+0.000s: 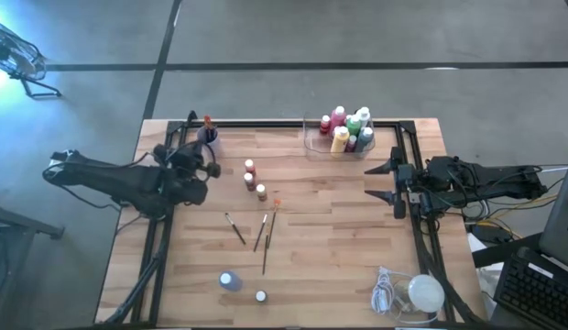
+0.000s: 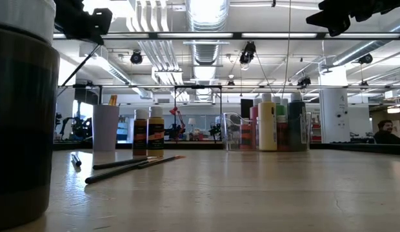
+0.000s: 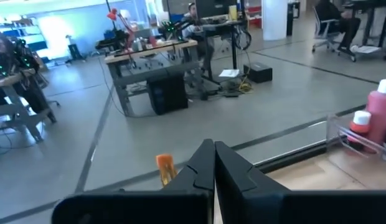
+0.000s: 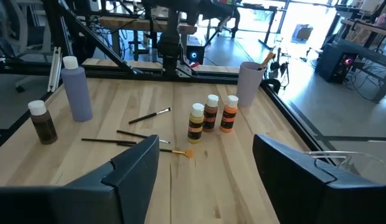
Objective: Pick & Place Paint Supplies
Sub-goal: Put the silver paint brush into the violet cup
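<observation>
The left tool [image 1: 209, 170] is seen at the tabletop's [image 1: 339, 238] left side, its fingers pressed together on nothing; from its own wrist view an orange brush tip is glimpsed past them. The right tool [image 1: 383, 183] is held at the right side, its fingers spread apart and empty.

In the low view, the nearest bottle is cut off and blurred at the picture's edge. Bottles in the clear tray [image 1: 313, 137] are packed upright, partly hiding one another. Three small bottles [image 1: 255, 180] are stood upright in a short row at mid-table. Just in front of them, four thin brushes [image 1: 264, 235] are laid flat, long axes running mostly front to back; one is tipped orange. A purple bottle [image 1: 230, 281] and a brown bottle [image 1: 261, 296] are stood near the front edge. A brush is stood in the cup [image 1: 208, 135] at the back left.
</observation>
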